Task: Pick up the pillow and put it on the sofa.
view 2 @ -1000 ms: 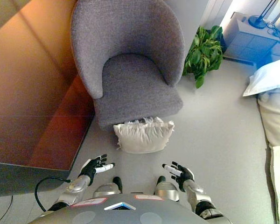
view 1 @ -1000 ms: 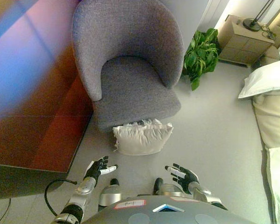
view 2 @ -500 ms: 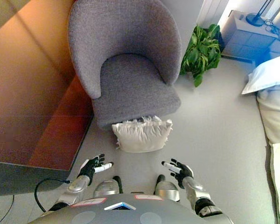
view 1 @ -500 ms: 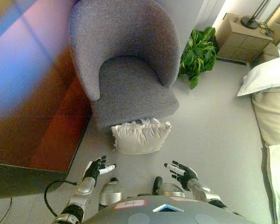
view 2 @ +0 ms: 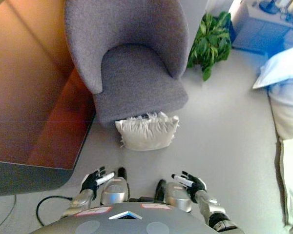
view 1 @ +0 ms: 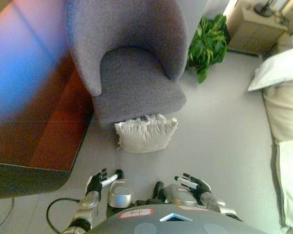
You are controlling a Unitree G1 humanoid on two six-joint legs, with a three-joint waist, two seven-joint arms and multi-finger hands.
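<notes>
left eye view looks down on a pale grey floor point(view 1: 219, 126) with a grey upholstered tub armchair point(view 1: 132, 58), a leafy green plant point(view 1: 207, 44) to its right and a reddish-brown wooden panel point(view 1: 34, 102) on the left. the cream fringed pillow point(view 1: 145, 134) lies on the floor, touching the chair's front. left hand point(view 1: 95, 183) and right hand point(view 1: 195, 183) hang spread and empty, lower and farther from the pillow than a second ago.

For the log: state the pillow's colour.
Cream-white pillow, plain with a frilled edge; right eye view shows it best.
</notes>
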